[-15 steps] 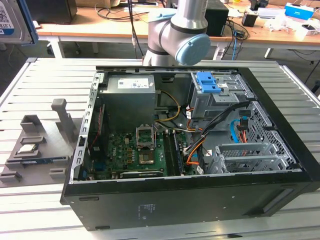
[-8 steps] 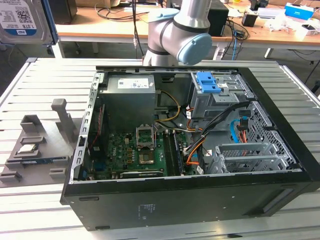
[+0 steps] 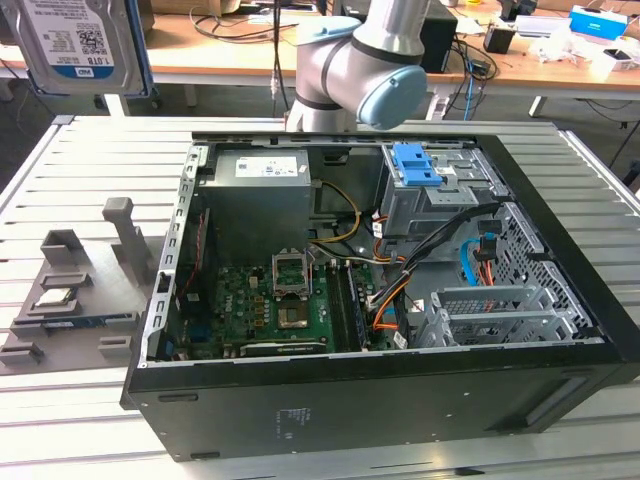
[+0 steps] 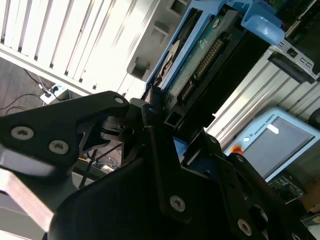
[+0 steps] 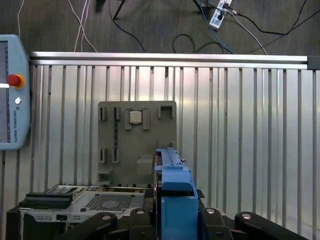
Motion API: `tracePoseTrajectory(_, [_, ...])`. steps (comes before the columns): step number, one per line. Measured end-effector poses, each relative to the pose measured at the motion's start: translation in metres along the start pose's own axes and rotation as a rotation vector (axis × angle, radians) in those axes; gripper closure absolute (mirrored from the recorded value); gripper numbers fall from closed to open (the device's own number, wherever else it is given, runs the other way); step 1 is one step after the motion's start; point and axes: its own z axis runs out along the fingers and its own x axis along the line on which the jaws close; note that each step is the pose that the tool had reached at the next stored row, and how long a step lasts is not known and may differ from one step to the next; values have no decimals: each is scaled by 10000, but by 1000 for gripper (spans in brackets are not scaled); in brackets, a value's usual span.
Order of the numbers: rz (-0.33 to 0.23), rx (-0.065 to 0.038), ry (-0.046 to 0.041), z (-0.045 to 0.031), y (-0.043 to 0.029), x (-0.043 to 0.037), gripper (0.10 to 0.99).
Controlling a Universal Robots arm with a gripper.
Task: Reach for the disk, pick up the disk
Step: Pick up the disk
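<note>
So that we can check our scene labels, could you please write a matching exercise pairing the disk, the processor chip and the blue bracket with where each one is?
Things:
1. disk
2. processor chip
3. blue bracket

Places:
A. inside the open computer case
B. clamped in the gripper, held up in the air
C. lying on the grey holder plate

Pairs: 1-B, 2-C, 3-A

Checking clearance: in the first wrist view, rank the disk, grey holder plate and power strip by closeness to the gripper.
1. The disk, clamped in the gripper.
2. The grey holder plate, on the table beneath.
3. The power strip, on the floor beyond the table.
</note>
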Motion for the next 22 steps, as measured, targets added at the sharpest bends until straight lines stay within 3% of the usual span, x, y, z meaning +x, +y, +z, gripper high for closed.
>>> tracePoseTrajectory(3, [1,-39,5,88,-151,-1,718])
tracePoseTrajectory(9, [-1,-61,4,202,-330,0,718])
tracePoseTrajectory(15, [-1,-80,5,315,-555,1,718])
tracePoseTrajectory(22, [-2,-85,6,360,-851,6,718])
